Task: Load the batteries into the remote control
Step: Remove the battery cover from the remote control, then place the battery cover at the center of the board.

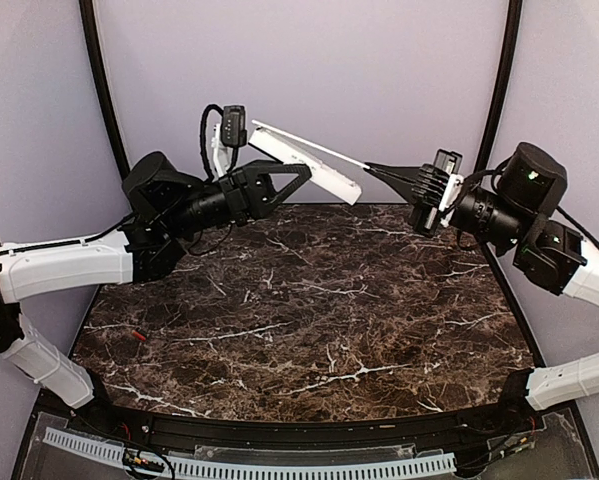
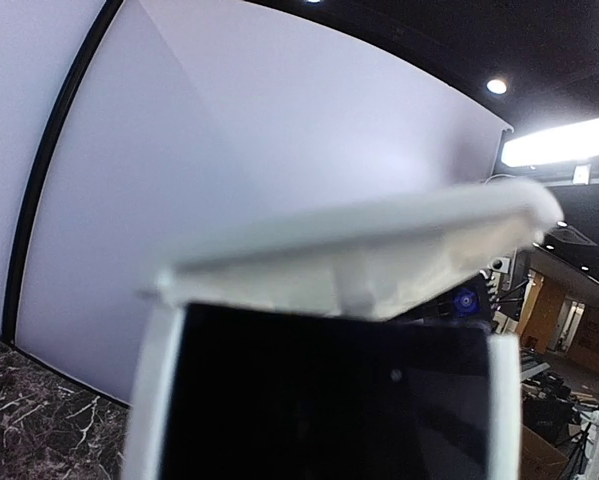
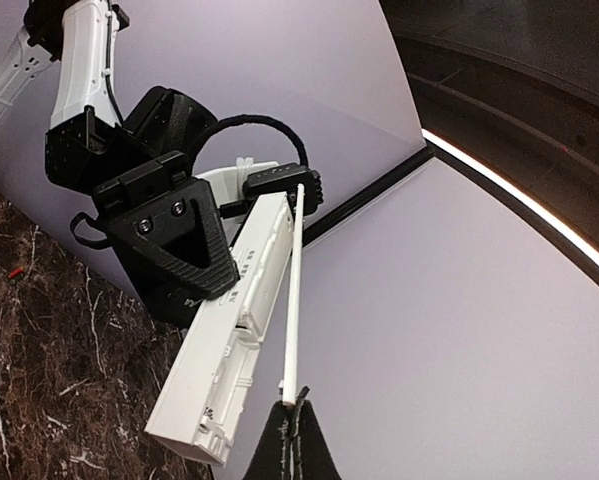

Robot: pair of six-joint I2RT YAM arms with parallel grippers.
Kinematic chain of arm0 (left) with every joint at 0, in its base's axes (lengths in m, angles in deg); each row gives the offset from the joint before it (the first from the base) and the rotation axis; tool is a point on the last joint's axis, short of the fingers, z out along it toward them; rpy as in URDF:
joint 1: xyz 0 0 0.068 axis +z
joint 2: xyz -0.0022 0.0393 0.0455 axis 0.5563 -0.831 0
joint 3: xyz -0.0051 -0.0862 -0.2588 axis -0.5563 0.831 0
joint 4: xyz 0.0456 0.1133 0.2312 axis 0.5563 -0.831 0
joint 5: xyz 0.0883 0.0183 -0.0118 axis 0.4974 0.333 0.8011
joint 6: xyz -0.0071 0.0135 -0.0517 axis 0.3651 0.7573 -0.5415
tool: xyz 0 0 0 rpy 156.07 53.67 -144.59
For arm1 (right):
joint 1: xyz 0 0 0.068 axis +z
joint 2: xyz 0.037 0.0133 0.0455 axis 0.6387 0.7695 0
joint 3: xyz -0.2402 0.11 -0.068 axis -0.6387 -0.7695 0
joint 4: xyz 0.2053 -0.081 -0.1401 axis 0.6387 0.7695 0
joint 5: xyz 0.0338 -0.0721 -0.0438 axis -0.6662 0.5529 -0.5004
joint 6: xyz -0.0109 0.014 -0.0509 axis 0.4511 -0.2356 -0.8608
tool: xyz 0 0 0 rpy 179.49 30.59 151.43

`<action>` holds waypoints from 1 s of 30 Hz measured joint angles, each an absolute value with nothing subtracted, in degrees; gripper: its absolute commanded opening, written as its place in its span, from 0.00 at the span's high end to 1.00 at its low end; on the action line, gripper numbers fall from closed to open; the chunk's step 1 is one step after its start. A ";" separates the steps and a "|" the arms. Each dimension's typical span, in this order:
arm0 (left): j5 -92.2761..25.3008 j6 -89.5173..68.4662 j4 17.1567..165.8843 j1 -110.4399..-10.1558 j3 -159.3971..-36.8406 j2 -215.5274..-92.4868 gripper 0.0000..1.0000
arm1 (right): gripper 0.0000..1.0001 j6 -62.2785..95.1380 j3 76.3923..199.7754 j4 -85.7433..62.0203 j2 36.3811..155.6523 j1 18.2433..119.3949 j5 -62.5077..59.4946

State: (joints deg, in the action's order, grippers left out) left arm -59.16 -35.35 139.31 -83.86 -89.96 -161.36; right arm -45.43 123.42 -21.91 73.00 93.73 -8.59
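Fig: your L claw (image 1: 291,178) grips remote control (image 1: 329,180) in mid-air | R claw (image 1: 372,167) pinches thin white strip (image 3: 293,300) | remote's side marks illegible | small red bit on counter (image 1: 309,320).

The table (image 1: 309,330) top is dark brown stone with white lines. Pale purple walls (image 1: 379,70) stand behind it. Bright lights (image 2: 496,87) shine on a dark ceiling (image 2: 399,40).
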 measured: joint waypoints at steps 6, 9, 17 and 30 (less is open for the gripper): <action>-57.52 -33.38 137.16 -83.86 -89.61 -161.08 1.00 | 1.00 -37.72 123.51 -24.82 73.22 93.76 -7.47; -57.00 -32.66 136.81 -83.86 -89.32 -160.95 1.00 | 1.00 -34.13 123.53 -25.60 73.44 93.76 -6.14; -54.83 -30.10 135.20 -83.71 -86.77 -158.59 1.00 | 1.00 -22.13 125.63 -24.20 75.18 93.08 2.45; -48.58 -21.03 127.83 -81.63 -81.94 -146.91 1.00 | 1.00 24.53 123.53 -5.15 78.75 77.10 6.39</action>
State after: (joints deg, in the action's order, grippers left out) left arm -48.58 -21.03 127.83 -81.63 -81.94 -146.91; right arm 24.53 123.53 -5.15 78.75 77.10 6.39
